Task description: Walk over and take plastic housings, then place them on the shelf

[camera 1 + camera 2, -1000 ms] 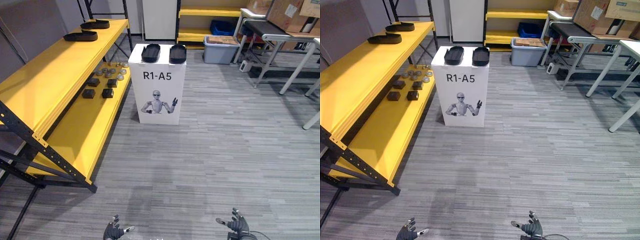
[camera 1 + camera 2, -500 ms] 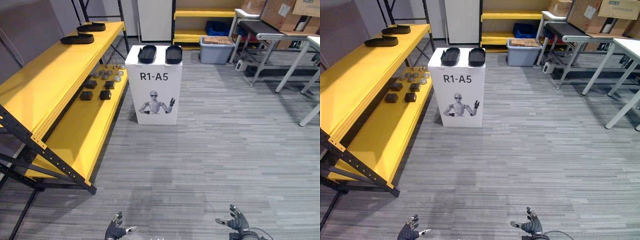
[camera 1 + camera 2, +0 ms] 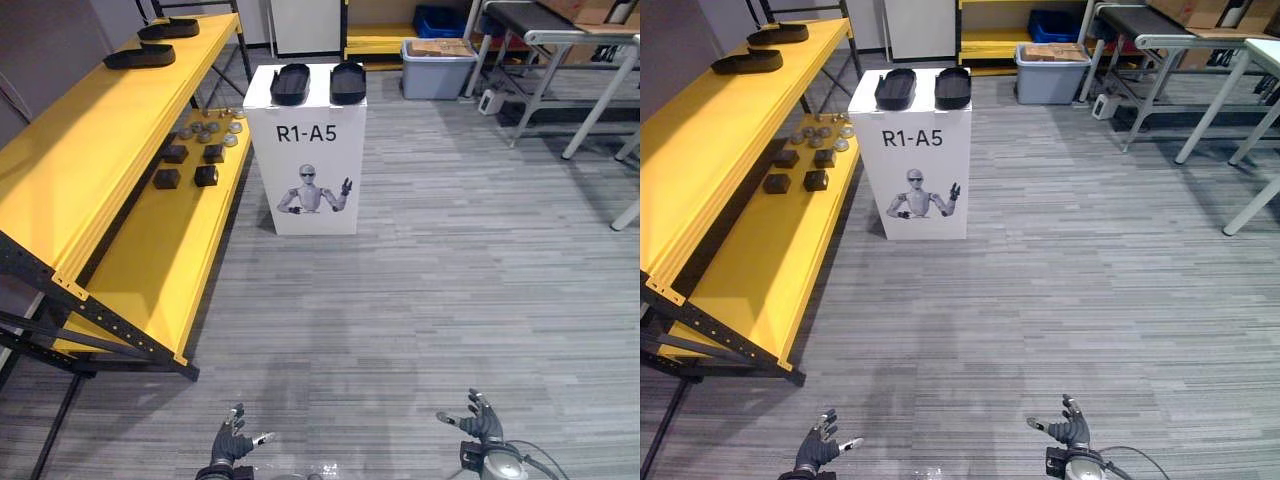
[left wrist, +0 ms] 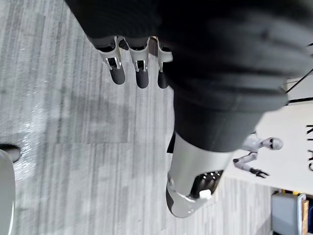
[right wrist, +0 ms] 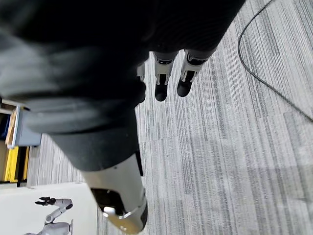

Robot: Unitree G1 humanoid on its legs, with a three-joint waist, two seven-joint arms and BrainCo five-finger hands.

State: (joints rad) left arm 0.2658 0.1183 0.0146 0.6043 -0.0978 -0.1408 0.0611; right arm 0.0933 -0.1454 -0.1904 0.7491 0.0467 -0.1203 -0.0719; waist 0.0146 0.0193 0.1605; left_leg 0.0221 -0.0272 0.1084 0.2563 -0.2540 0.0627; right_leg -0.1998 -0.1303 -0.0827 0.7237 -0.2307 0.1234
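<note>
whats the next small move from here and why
Probably one step forward toward the white stand. The left housing and right housing lie on its top, far ahead and beyond reach. The left hand and right hand hang low, open and empty, so there is nothing to grasp yet.

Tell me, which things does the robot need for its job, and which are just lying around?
For the job: black housings on the white box; yellow shelf, with two more housings on top; left hand and right hand, both open, empty.
Just lying about: small blocks on the lower shelf; grey bin; tables.
</note>
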